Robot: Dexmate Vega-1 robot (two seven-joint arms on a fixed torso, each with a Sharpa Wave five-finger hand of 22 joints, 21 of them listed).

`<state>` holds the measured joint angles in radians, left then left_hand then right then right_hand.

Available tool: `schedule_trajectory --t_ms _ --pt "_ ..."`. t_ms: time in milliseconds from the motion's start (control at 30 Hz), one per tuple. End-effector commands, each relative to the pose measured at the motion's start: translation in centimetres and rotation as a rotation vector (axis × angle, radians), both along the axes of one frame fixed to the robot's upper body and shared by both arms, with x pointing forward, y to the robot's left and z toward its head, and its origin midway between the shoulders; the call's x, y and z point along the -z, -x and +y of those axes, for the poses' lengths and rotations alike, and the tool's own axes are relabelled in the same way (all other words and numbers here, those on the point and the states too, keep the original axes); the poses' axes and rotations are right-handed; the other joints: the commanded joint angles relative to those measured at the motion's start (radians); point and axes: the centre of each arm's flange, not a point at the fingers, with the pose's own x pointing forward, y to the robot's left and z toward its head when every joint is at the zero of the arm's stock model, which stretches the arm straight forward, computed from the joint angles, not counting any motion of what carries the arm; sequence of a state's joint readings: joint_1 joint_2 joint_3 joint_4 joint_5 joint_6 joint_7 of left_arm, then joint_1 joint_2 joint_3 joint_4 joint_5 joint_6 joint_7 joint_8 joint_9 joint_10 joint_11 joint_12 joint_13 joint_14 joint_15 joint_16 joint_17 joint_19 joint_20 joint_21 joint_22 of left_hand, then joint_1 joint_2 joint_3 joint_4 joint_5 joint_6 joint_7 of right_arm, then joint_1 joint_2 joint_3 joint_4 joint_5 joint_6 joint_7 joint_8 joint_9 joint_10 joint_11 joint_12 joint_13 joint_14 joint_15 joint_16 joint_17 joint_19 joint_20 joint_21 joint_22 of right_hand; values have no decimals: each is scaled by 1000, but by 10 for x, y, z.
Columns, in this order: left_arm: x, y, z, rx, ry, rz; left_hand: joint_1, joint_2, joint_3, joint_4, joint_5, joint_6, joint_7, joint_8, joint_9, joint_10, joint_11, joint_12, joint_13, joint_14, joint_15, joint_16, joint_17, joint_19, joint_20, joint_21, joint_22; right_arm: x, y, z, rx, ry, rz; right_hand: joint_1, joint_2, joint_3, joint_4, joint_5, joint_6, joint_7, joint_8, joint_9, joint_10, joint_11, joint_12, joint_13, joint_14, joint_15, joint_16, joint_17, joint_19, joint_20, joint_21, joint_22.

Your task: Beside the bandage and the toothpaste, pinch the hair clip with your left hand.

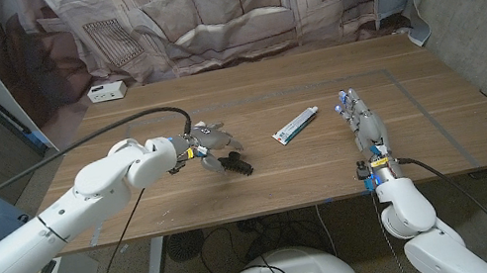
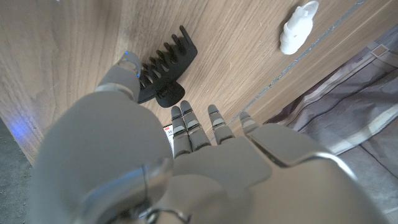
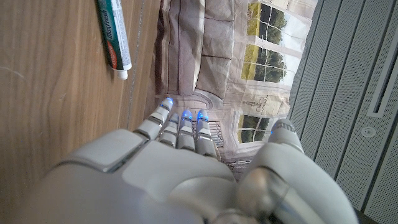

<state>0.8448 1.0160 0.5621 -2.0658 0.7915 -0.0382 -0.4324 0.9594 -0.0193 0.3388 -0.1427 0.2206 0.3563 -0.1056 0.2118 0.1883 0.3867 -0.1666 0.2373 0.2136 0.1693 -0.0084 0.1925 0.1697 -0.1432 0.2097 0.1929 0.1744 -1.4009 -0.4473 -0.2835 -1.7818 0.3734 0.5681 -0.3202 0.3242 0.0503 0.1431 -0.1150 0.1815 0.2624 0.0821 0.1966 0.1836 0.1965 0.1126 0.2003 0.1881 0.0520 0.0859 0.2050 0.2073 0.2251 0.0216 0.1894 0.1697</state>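
The black toothed hair clip (image 1: 238,167) (image 2: 166,67) lies on the wooden table (image 1: 330,171), just right of my left hand (image 1: 211,146) (image 2: 186,168). In the left wrist view my thumb tip (image 2: 127,67) sits against the clip's teeth, while the other fingers (image 2: 199,127) reach out straight just past its hinge end, not closed on it. The green-and-white toothpaste tube (image 1: 296,125) (image 3: 113,37) lies further right. A small white piece with red print (image 2: 167,131) peeks out under my left fingers. My right hand (image 1: 363,125) (image 3: 180,168) stands at the table's right with fingers straight, holding nothing.
A white box (image 1: 105,92) sits at the back left corner. A black cable (image 1: 121,128) arcs over my left arm. Tape lines (image 1: 421,115) mark the table's right part. A patterned curtain (image 1: 231,8) hangs behind the table.
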Motion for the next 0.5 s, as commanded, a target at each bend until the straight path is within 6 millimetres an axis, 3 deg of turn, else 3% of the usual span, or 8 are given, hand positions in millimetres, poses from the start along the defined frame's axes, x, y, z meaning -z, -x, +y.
schedule_trajectory --t_ms 33,500 --pt "6 -4 -4 13 28 0 14 8 5 -10 -4 23 -4 7 2 17 0 6 -1 14 -15 8 2 17 1 10 4 5 3 -2 4 -4 13 2 4 3 -7 -4 8 -1 -1 3 10 -1 -1 3 3 4 5 1 3 8 3 2" --pt "1 -5 -5 19 47 -26 30 21 9 -11 -10 55 -6 10 2 51 -11 12 -3 33 -19 8 2 37 2 13 4 7 2 -4 6 -2 22 1 4 3 -9 -4 10 -3 -1 3 15 -3 0 3 3 5 4 1 3 8 3 2"
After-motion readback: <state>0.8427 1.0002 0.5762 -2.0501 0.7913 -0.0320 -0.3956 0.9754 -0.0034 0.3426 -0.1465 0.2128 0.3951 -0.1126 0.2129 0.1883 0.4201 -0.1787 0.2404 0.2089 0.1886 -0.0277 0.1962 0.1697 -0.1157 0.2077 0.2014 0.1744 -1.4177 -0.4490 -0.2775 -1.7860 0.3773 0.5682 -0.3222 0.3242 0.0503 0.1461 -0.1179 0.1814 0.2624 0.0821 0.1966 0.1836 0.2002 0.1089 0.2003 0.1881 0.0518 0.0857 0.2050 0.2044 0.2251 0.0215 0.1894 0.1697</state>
